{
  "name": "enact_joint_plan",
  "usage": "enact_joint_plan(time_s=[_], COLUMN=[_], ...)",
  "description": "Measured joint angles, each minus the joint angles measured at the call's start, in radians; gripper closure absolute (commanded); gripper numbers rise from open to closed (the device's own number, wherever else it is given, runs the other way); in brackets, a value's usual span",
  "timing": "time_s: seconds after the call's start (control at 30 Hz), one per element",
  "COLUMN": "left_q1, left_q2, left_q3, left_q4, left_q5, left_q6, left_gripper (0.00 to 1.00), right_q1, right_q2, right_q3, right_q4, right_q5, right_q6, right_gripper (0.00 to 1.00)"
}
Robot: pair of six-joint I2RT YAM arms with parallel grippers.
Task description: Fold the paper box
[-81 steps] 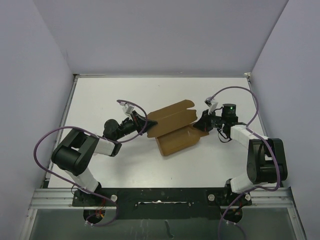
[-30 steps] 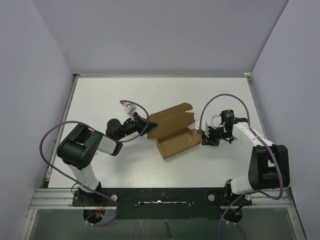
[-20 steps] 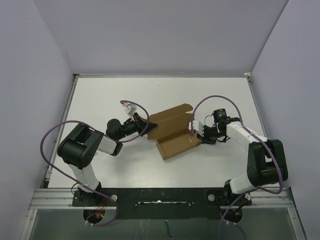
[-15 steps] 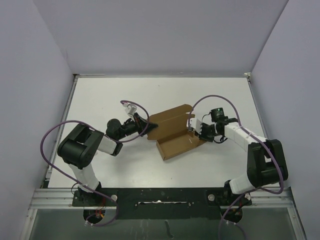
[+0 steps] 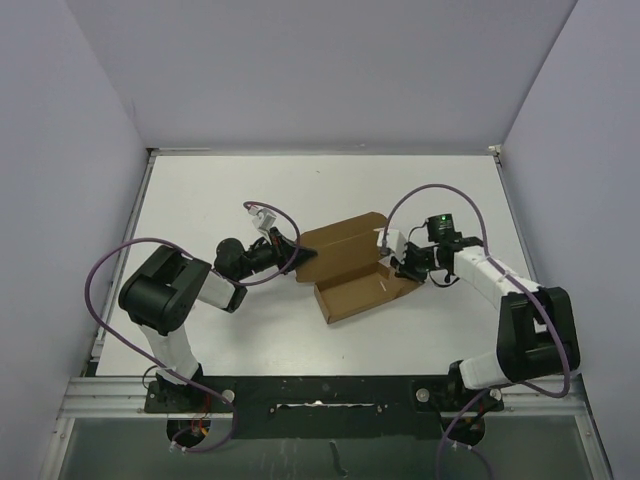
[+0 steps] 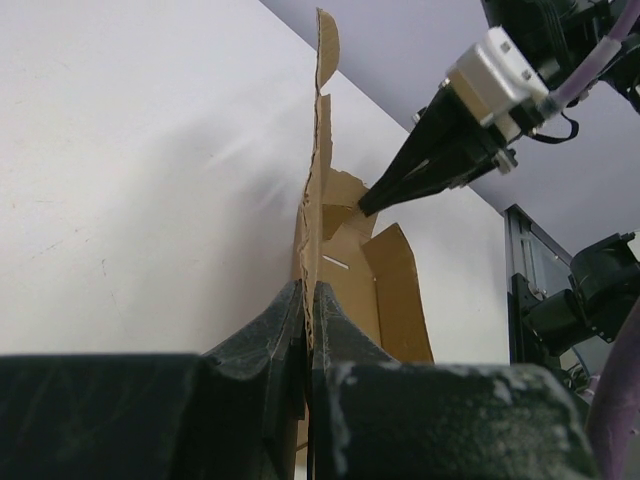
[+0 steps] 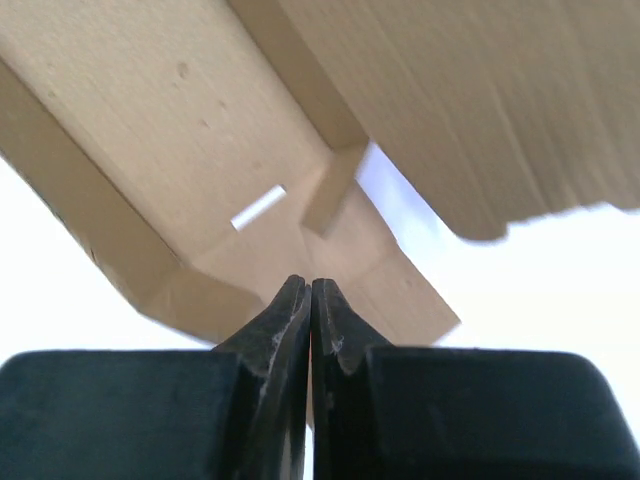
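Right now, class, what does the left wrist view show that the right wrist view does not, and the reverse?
Left wrist only: the left tool shut on the raised panel of the paper box, a panel seen edge-on. Right wrist only: that panel's broad face overhead. Both: the box's floor with its slot, and the right tool, shut, with its tip at a side flap.

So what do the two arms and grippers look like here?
The left arm and right arm have black joints and white links, each trailing a looping purple cable. The left gripper and right gripper have black tapered fingers. A green light glows on the right wrist.
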Motion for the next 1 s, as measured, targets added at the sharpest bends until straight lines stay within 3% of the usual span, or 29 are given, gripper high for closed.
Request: enact_joint_plan(time_s=[0.07,0.17,0.33,0.47,0.67,1.0], left_q1=[0.000,0.000,0.000,0.000,0.000,0.000], left_q2=[0.000,0.000,0.000,0.000,0.000,0.000], left_q3=[0.000,0.000,0.002,0.006,0.006,0.007], left_q4=[0.000,-0.001,-0.001,-0.001,-0.002,-0.002], left_q5=[0.000,0.000,0.000,0.000,0.001,0.006], left_q6=[0.000,0.000,0.000,0.000,0.000,-0.003], left_gripper=[1.00,1.00,1.00,1.00,1.00,1.00], right_q1=[-0.060,-0.141,-0.214,-0.196,-0.095,0.005], right_q2=[-0.035,-0.101,-0.179,-0.117,0.042,0.045], right_q3=[0.002,0.012,0.019,0.021,0.038,0.022], right_q4=[-0.024,-0.125,-0.333,-0.434,-0.391,-0.134], right_q5=[-0.027,-0.098,-0.203,-0.217,-0.116,0.062], right_q6=[-0.014,-0.130,-0.403,-0.512,-0.431,-0.233], right_gripper=[0.90,0.86,0.94,1.00,1.00,1.00])
